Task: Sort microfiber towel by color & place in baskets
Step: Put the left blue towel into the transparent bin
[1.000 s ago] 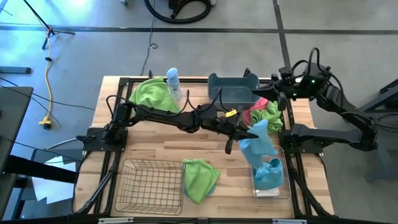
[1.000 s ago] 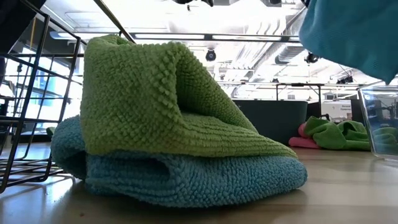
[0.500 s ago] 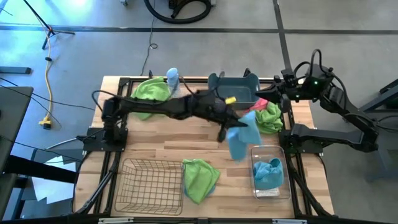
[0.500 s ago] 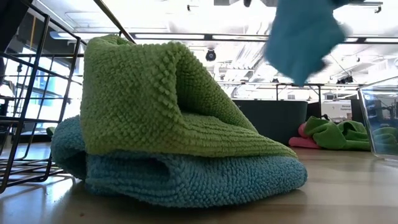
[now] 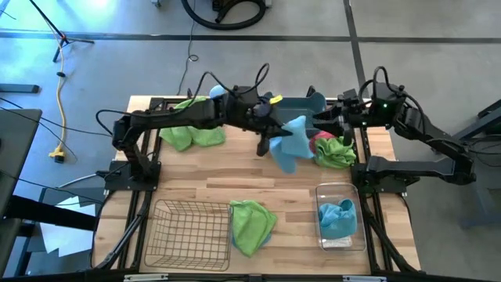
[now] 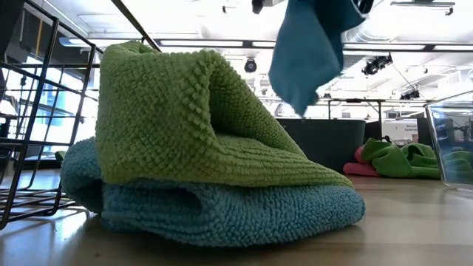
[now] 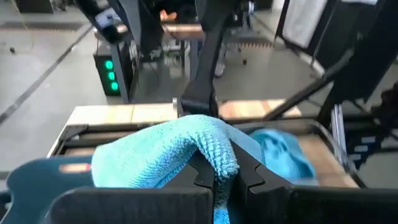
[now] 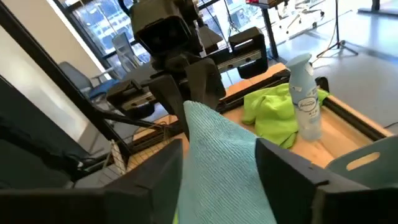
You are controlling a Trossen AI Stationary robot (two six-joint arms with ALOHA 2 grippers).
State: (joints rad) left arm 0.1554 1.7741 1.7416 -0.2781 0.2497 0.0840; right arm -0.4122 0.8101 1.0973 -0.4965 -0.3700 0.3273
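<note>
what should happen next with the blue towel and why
Probably the right gripper should close on the blue towel. The left gripper holds it up between the right one's open fingers, and the clear bin already holds blue.

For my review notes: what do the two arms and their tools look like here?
Both arms are dark, near-black jointed links on black frame mounts, with black cables looping above them. The left tool carries a small yellow tag near its wrist; the right tool has a green indicator light glowing on the arm behind it. The fingers are dark, angular and blocky.
</note>
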